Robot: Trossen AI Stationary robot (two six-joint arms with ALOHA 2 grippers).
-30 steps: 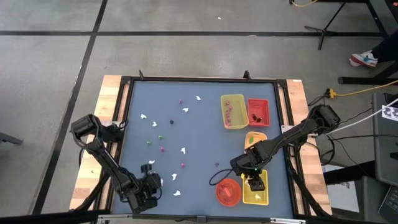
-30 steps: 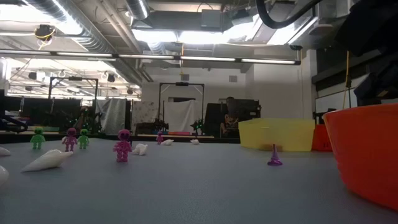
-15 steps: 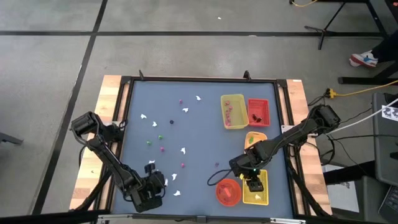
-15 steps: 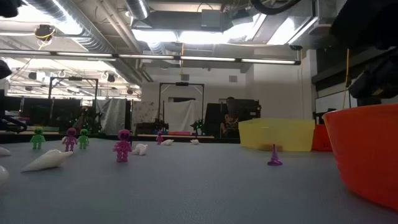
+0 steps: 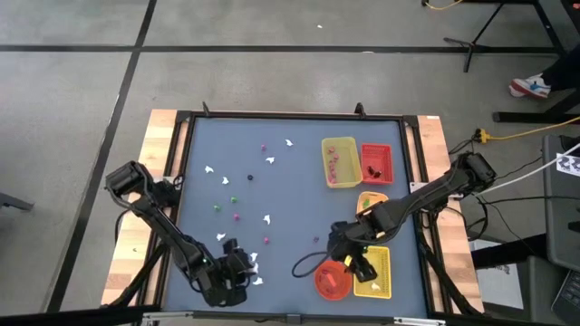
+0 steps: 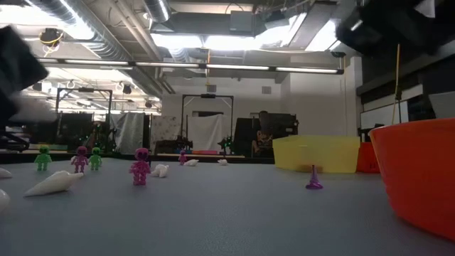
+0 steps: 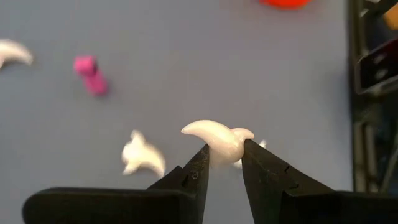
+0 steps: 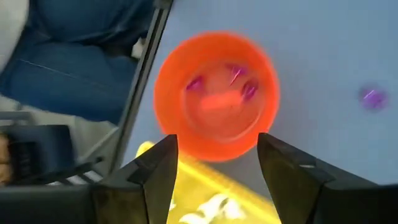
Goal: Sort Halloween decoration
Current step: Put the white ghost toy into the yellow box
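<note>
L gripper (image 7: 225, 163) w/ white ghost (image 7: 214, 138); pink figure (image 7: 91, 73), orange bowl (image 7: 285, 2) nearby.

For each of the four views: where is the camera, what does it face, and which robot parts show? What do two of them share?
High: overhead, straight down; both arms, table.
Low: table height, level across; figures, orange bowl.
Left wrist: past left gripper pinching a white ghost piece.
Right wrist: past open right gripper onto the bowl.
Shared: the bowl shows in low, high and right wrist views.
</note>
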